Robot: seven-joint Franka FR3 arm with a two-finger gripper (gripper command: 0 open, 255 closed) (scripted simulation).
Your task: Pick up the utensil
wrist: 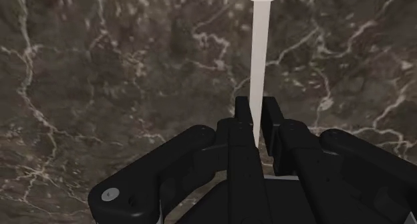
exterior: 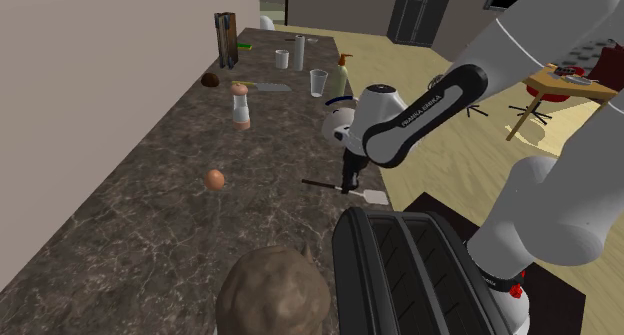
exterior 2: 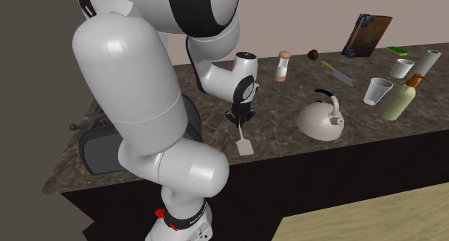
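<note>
Two fingers (wrist: 242,112) stand narrow, pinching the thin handle of the spatula (wrist: 258,49) between them. Its broad end lies on the bench (wrist: 100,69) just beyond their tips. On lifting, I reckon that slim handle could swivel or slip, dragged down by the heavier end.

The spatula (wrist: 258,49) has its blade cut off by the wrist view's edge, and the gripper (wrist: 256,107) hides part of its handle.
</note>
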